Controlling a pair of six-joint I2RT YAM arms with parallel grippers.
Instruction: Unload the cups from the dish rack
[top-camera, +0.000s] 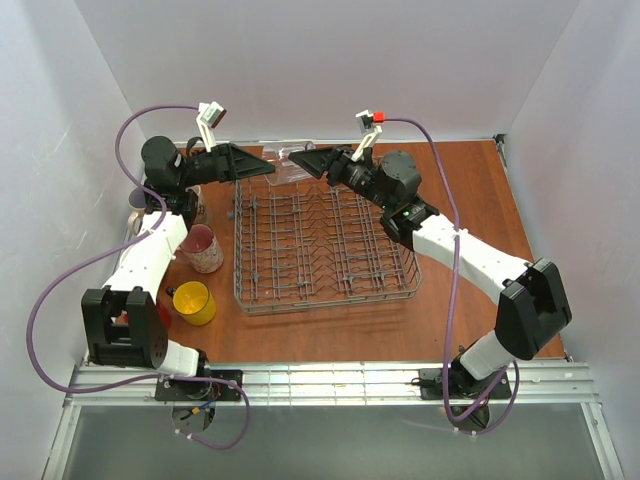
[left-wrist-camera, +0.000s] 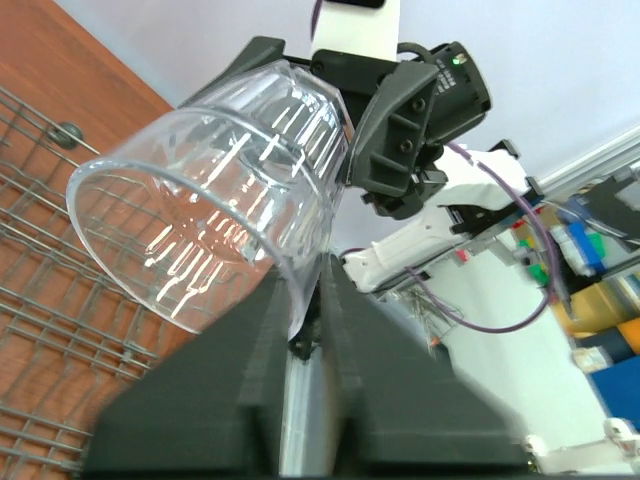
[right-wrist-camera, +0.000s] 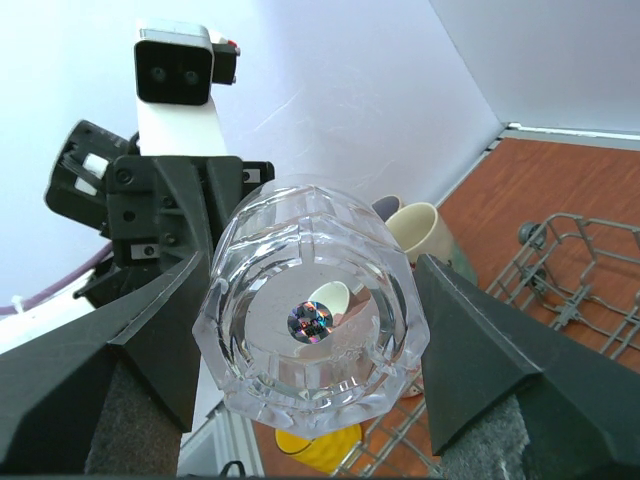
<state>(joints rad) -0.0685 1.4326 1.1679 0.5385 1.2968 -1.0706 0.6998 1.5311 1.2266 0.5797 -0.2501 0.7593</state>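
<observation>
The small clear glass (top-camera: 285, 170) hangs in the air over the far edge of the dish rack (top-camera: 330, 298), between both grippers. My left gripper (top-camera: 266, 168) is shut on the glass's rim wall; in the left wrist view the glass (left-wrist-camera: 210, 200) lies tilted above the pinching fingers (left-wrist-camera: 240, 380). My right gripper (top-camera: 299, 158) is closed on the glass's base (right-wrist-camera: 312, 320). I see no cups in the rack. A pink mug (top-camera: 203, 248) and a yellow mug (top-camera: 194, 303) stand left of the rack.
More mugs stand by the left wall, half hidden behind my left arm (top-camera: 150, 250); a cream one (right-wrist-camera: 425, 230) shows in the right wrist view. The wooden table (top-camera: 470, 190) runs right of the rack. White walls close in on three sides.
</observation>
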